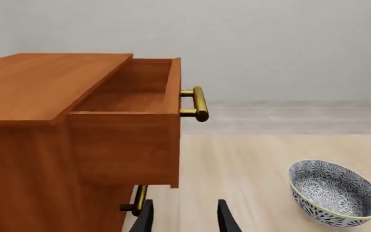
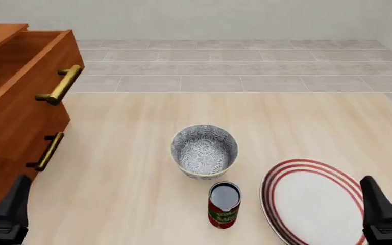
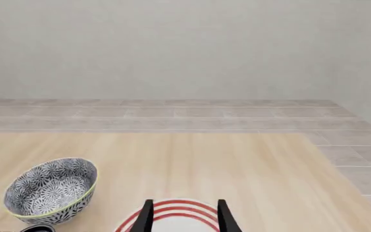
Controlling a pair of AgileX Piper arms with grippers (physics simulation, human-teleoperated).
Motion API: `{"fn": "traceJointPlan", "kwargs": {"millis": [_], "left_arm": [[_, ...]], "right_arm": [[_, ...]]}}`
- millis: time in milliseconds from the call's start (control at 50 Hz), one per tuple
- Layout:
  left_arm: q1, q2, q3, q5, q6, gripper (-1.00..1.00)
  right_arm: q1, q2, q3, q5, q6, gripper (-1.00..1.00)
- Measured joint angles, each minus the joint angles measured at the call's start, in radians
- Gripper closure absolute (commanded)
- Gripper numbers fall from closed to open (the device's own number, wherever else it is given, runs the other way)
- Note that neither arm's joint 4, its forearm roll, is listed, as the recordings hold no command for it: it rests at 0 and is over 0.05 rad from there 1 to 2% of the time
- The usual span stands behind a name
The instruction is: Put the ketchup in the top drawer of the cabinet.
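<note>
Left wrist view: the left claw [image 1: 185, 217] hangs released and empty beside the cabinet [image 1: 37, 145], whose top drawer [image 1: 131, 96] stands pulled out. Front view: the ketchup [image 2: 224, 205] stands upright on the counter [image 2: 128, 153] just before the bowl [image 2: 204, 151], between the arms and somewhat nearer the right claw [image 2: 390, 204]. Right wrist view: that claw is released over the plate [image 3: 172, 212], and only the can's dark top peeks in below the bowl.

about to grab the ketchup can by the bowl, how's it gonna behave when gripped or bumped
The ketchup can looks rigid, so the fingers probably won't dent it. It stands upright and is taller than it is wide, so a sideways bump could tip it, and once down the round body would likely roll. Its label looks smooth and glossy, so a light grip might slip.
</note>
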State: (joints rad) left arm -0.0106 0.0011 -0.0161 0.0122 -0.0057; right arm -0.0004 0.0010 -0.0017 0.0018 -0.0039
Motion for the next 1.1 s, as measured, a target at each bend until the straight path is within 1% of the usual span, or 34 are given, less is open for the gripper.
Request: {"fn": "traceJointPlan", "kwargs": {"millis": [120,280,400,580,680,740,840,980,1100], "left_arm": [[-0.047,0.000,-0.053,0.044,-0.010,-1.00],[-0.143,-0.001,-0.109,0.107,0.017,-1.00],[-0.222,0.000,-0.135,0.157,0.041,-1.00],[-0.339,0.003,-0.182,0.242,0.031,-1.00],[-0.405,0.002,-0.226,0.291,0.032,-1.00],[-0.447,0.014,-0.249,0.302,0.038,-1.00],[-0.521,0.079,-0.249,0.256,0.062,-1.00],[-0.615,0.238,-0.206,0.097,0.109,-1.00],[-0.675,0.386,-0.176,-0.042,0.115,-1.00]], "right_arm": [[-0.002,0.000,0.000,0.000,-0.004,-1.00],[0.002,0.000,-0.001,-0.002,-0.009,-1.00],[0.001,0.006,0.000,-0.006,0.010,-1.00],[-0.003,0.062,0.000,-0.064,0.021,-1.00],[-0.003,0.055,0.001,-0.056,0.025,-1.00],[-0.004,0.041,0.001,-0.043,0.028,-1.00],[-0.004,0.025,0.001,-0.026,0.038,-1.00],[-0.005,0.012,0.001,-0.017,0.047,-1.00],[-0.005,0.006,0.001,-0.014,0.047,-1.00]]}}
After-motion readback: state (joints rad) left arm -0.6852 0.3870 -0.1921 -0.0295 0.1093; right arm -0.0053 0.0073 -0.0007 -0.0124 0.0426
